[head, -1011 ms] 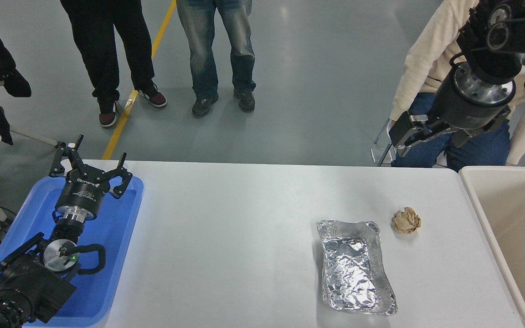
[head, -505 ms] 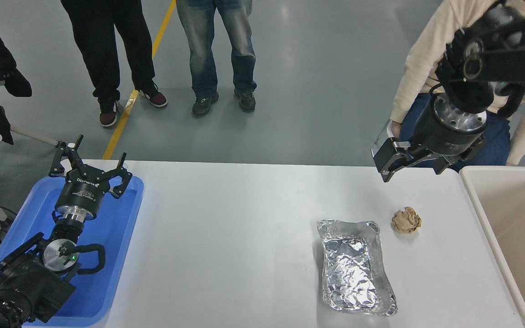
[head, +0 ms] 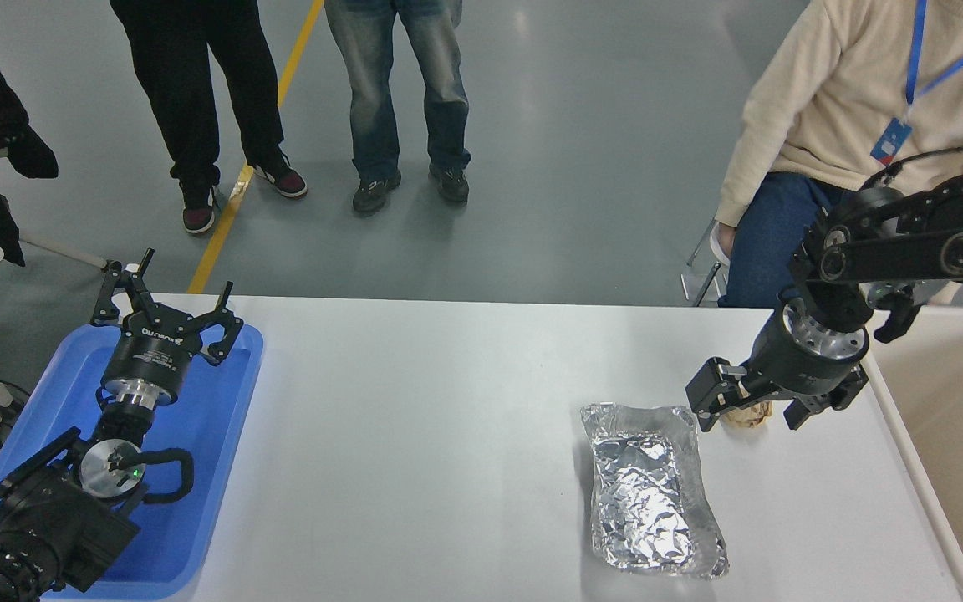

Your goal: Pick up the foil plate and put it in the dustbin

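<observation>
**Right gripper hangs just off the plate's far corner**

Nearest, at lower centre-right of the frame, the foil plate [head: 653,489] lies flat on the white table [head: 431,435], its long axis running from the bottom edge up and slightly left. The dustbin [head: 941,502] fills the right edge, well apart from the plate. At lower left the left gripper [head: 165,311] is parked over a blue tray [head: 197,468], fingers spread. Further up, the right gripper [head: 749,405] hovers with jaws apart just beyond the plate's far right corner, astride a crumpled brown paper ball [head: 749,414]. So the plate lies below and left of those jaws; the right arm is far nearer. Beyond the table, a person sits at upper right and others stand on the grey floor.
</observation>
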Robot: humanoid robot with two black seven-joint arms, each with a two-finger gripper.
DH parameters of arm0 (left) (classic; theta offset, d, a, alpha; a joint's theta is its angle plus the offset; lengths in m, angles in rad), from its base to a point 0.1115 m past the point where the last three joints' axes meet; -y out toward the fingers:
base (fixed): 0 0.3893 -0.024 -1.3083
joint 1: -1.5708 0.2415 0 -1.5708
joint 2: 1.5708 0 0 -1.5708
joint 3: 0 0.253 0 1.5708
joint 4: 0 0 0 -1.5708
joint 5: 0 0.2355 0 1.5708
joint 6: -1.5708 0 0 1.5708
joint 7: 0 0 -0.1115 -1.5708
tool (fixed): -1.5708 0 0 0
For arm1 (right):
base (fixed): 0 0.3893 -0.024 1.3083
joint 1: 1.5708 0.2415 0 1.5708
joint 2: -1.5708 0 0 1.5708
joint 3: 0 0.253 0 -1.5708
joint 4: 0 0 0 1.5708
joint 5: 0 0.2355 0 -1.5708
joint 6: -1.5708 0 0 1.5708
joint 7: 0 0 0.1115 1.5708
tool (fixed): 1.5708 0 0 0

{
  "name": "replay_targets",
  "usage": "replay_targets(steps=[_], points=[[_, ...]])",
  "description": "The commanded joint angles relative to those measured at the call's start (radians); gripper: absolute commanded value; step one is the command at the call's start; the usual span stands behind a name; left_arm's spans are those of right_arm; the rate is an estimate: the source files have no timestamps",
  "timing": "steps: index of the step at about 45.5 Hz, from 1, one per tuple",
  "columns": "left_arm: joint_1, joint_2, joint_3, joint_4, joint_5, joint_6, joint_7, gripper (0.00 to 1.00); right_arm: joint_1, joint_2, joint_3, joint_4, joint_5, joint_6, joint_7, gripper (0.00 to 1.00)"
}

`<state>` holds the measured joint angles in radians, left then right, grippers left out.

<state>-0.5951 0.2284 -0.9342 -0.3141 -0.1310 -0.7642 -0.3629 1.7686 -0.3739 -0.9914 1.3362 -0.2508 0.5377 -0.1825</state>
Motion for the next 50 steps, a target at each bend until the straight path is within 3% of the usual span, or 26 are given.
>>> replay_targets(steps=[1,22,44,48,50], points=[[0.0,0.0,0.0,0.001,-0.001,0.0,-0.001,1.0,-0.123,0.0,0.004,0.0,-0.011,-0.177,0.002,0.99],[0.0,0.0,0.0,0.001,-0.001,0.0,-0.001,1.0,-0.319,0.05,0.051,-0.026,-0.018,-0.415,0.002,0.99],[0.0,0.0,0.0,0.001,-0.001,0.0,0.001,1.0,-0.41,0.136,0.089,-0.118,-0.053,-0.423,0.002,0.98],[0.0,0.0,0.0,0.001,0.001,0.0,-0.001,1.0,-0.411,0.138,0.088,-0.12,-0.054,-0.423,0.002,0.96],[0.0,0.0,0.0,0.001,-0.001,0.0,-0.001,1.0,-0.413,0.138,0.089,-0.118,-0.076,-0.423,0.002,0.86]])
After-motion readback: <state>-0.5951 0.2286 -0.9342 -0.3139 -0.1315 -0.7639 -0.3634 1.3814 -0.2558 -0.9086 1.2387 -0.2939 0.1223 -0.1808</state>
